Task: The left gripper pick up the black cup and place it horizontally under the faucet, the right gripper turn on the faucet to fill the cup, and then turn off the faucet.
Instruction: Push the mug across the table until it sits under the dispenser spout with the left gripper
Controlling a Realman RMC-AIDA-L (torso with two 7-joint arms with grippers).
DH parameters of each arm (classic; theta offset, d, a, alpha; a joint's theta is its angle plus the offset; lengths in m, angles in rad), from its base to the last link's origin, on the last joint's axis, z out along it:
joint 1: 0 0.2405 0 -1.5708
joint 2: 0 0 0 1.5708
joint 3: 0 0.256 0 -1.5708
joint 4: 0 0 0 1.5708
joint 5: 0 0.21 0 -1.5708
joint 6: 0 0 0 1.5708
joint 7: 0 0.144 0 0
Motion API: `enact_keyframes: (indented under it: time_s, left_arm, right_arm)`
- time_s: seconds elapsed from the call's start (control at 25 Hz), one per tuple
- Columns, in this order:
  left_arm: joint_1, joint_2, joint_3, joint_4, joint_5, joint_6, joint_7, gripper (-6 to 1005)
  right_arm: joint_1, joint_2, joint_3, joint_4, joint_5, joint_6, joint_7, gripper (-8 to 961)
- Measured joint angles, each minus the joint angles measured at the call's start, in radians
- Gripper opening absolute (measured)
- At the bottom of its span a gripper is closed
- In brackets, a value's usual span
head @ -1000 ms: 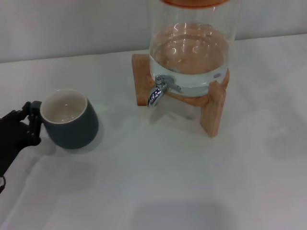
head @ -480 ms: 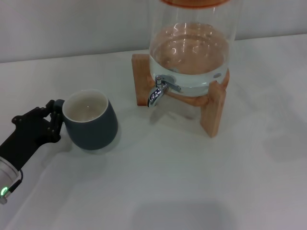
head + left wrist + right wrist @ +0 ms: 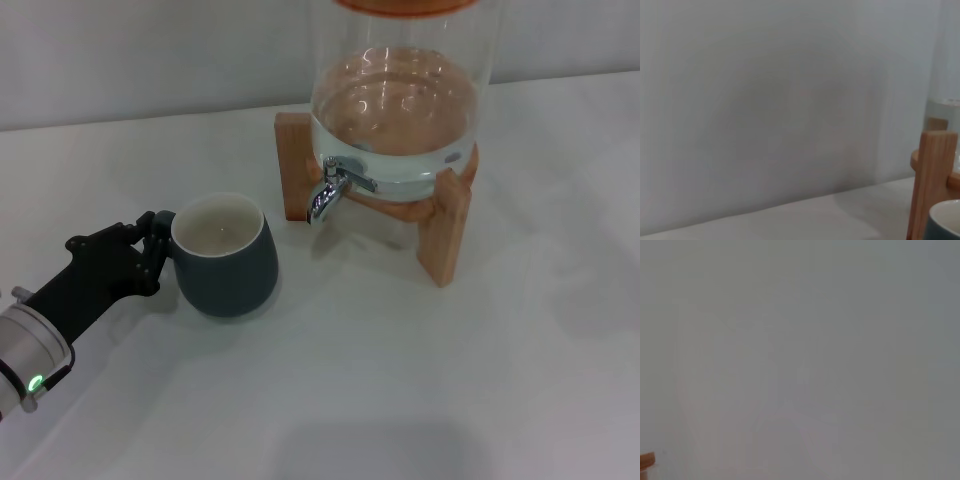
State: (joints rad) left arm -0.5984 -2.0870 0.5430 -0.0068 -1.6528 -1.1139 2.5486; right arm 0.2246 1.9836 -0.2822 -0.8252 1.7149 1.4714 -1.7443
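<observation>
1. left tool (image 3: 152,252) clamped on handle of black cup (image 3: 228,262), upright on desk (image 3: 400,380), just beside wooden stand (image 3: 443,232).
2. not yet under faucet (image 3: 325,195); cup empty, lever not worked.
3. left: slide under spout, fill, shut off.
4. right tool out of view.

Looked for print, found none readable. No lettering, brand, number or sign on black cup (image 3: 228,262), glass dispenser (image 3: 400,90), wooden stand (image 3: 445,225) or faucet (image 3: 326,190). My left gripper (image 3: 150,255) bore no legible marking in head view. Both wrist views gave mostly blank wall, no writing.
</observation>
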Motion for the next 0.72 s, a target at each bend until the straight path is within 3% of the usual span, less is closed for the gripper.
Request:
enact_keyframes:
  time_s: [0.72]
  left_arm:
    - [-0.017, 0.0, 0.0, 0.002, 0.039, 0.02, 0.009, 143]
  right_arm:
    - [0.002, 0.003, 0.0, 0.0, 0.0, 0.0, -0.002, 759]
